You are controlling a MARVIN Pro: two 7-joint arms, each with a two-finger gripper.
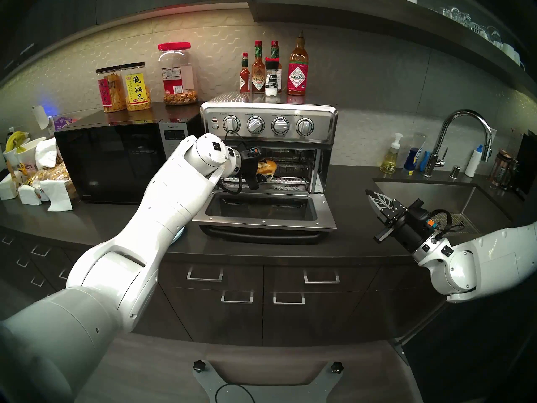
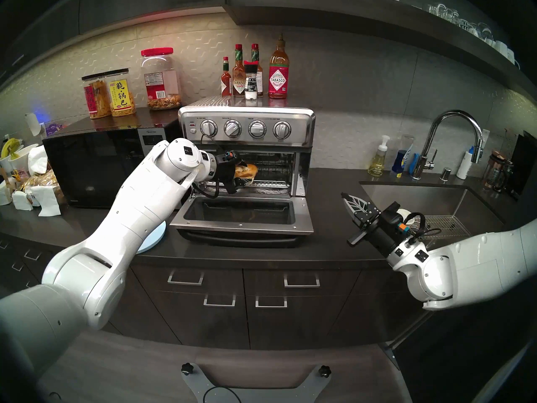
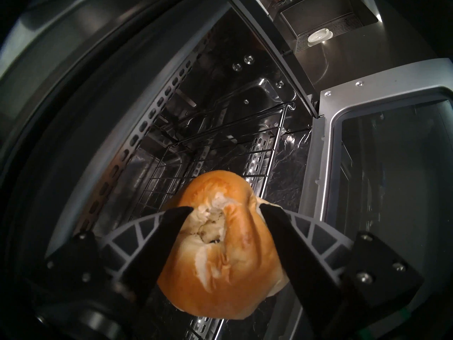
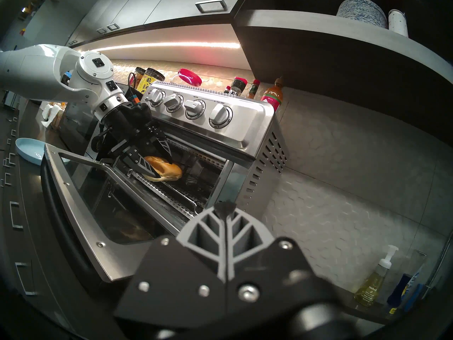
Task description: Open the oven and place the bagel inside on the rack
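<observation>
The bagel (image 1: pixel 268 165) hangs inside the mouth of the oven (image 1: pixel 270 149), held by the left gripper (image 1: pixel 258 172), above the lowered door (image 1: pixel 261 210). In the other head view the right gripper (image 2: pixel 348 203) waits well apart over the table (image 2: pixel 328 242), its fingers pressed together and empty. In the left wrist view both fingers (image 3: pixel 169 224) clamp the bagel's sides; the rack (image 3: pixel 220 150) lies ahead and below. From the right wrist view the bagel (image 4: pixel 164 169) sits just above the slotted front rail (image 4: pixel 169 192), so I judge it must go deeper before release.
</observation>
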